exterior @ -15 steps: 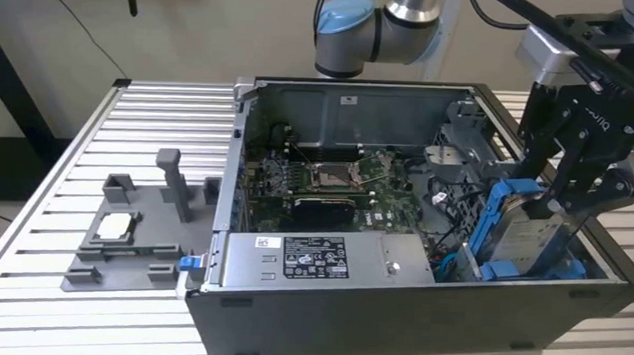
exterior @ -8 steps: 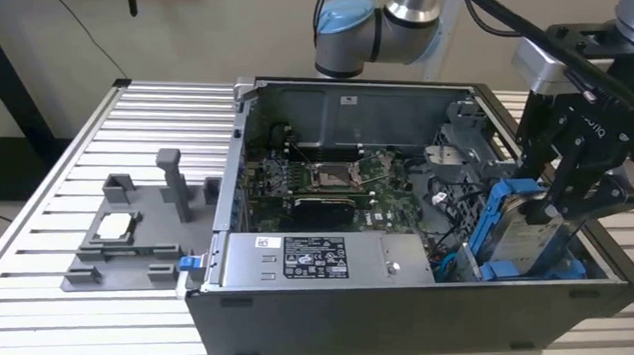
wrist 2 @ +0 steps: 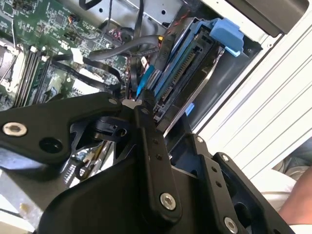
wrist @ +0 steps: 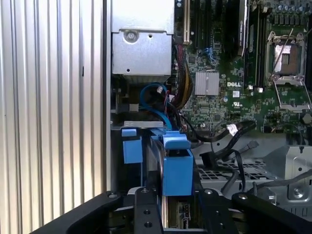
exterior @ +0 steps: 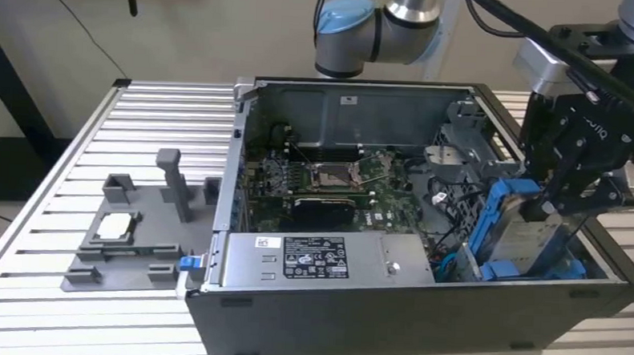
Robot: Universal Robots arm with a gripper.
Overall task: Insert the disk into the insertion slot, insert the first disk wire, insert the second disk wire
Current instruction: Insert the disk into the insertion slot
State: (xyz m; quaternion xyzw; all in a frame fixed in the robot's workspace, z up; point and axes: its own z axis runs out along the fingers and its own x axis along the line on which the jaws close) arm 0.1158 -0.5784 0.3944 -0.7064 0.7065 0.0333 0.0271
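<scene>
Jaws of my gripper (exterior: 560, 206) clamped on the disk (exterior: 531, 235), tilted, lower end at the insertion slot (exterior: 505, 271), exterior view's right. I judge: square it to the slot, press evenly, avoid nearby cables (wrist: 229, 132).

Seen from my remote station: the slatted metal table (exterior: 48, 214) spans the exterior view, its ribs running from left to right across the frame. Directly on it, taking up the centre and right of the frame, sits an open dark grey computer case (exterior: 396, 325) (side panel off, interior facing up). At the left of the frame, just beside the case, a flat grey fixture plate (exterior: 131, 262) lies on the slats, carrying upright posts and low blocks, with a small silvery square part (exterior: 115, 227) resting in its recess. Bare slats show above, below and to the left of the plate.
</scene>
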